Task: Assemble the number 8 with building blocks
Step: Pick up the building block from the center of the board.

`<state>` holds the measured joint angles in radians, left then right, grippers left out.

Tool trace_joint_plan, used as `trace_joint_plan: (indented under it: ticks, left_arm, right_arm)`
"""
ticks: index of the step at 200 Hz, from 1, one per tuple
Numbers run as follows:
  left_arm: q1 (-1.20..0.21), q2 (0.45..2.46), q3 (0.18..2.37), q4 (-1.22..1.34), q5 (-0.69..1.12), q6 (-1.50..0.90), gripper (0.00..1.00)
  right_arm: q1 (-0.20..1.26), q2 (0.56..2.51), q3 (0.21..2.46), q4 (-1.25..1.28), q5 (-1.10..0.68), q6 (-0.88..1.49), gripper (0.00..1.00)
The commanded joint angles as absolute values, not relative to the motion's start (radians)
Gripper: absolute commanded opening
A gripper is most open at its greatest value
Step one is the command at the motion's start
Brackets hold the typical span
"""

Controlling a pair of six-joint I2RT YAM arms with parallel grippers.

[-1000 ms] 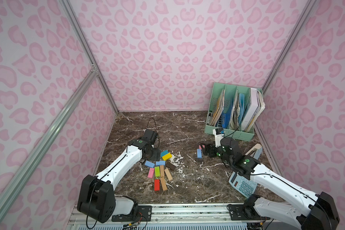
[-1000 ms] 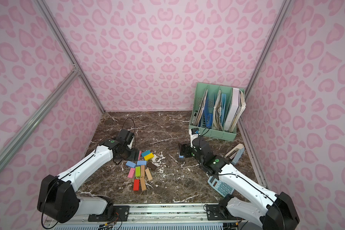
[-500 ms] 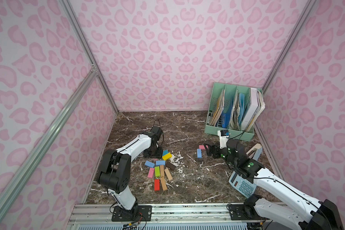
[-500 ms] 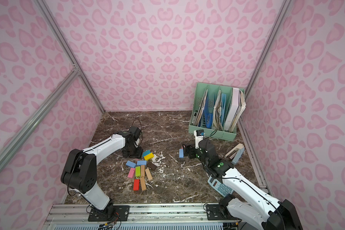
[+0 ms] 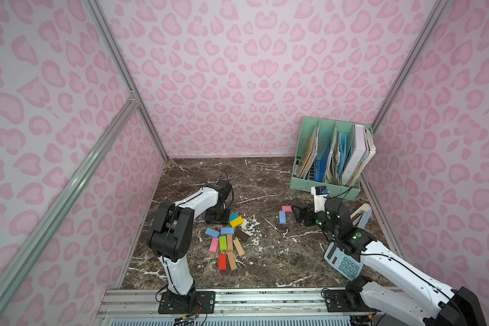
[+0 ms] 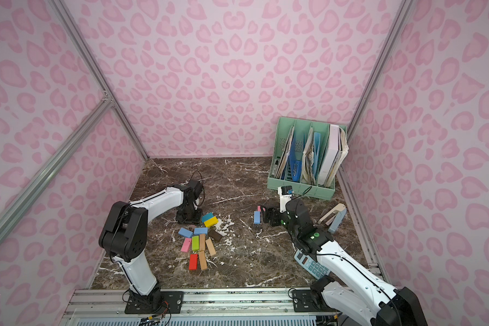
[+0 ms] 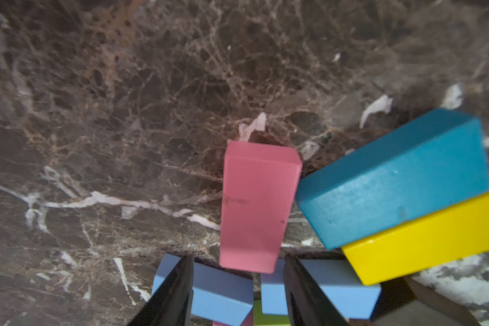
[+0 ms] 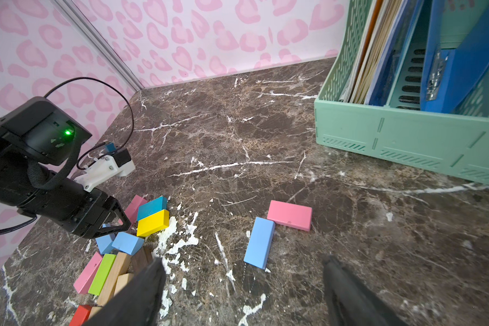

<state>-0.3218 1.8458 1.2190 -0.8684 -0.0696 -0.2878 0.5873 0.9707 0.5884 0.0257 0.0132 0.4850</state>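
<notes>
Left end effector [image 7: 239, 258], at the upper edge of the block pile [image 5: 227, 244], is straddling a loose pink block [image 7: 257, 206] part-open, seemingly not yet pinching, for pickup; right end effector [image 8: 244, 259] is hovering released beside the laid blue block [image 5: 282, 218] and laid pink block [image 5: 286, 209], mid-right in a top view, starting the 8.

High stereo overviews, close wrist views

Bright, even light, no glare; wide-angle stretch at the edges of both top views.
In the left wrist view the left gripper [image 7: 239, 258] and light blue blocks [image 7: 223, 295] blur; shadows are faint.
</notes>
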Motion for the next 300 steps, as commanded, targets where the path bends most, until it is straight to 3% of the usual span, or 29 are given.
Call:
trace_joint_plan:
  ticks: [1,118,185,251,300]
  left_arm:
    - [-0.321,1.863,1.232,-0.891,-0.068,-0.281,0.52]
    - [-0.321,1.864,1.23,-0.894,-0.055,-0.288,0.28]
    - [-0.341,1.641,1.225,-0.932,-0.03,-0.368,0.23]
    - [-0.621,1.432,1.114,-0.823,-0.02,-0.653,0.24]
    - [-0.886,1.48,1.093,-0.693,-0.097,-0.849,0.23]
  right_arm:
    - [0.583,0.964,0.579,0.07,0.002,0.479,0.88]
    - [0.571,0.937,0.541,0.086,-0.012,0.491,0.89]
    - [0.563,0.928,0.552,0.047,0.016,0.475,0.89]
    - [0.511,0.897,0.58,-0.03,0.042,0.45,0.91]
    - [0.495,0.879,0.595,-0.076,0.06,0.47,0.93]
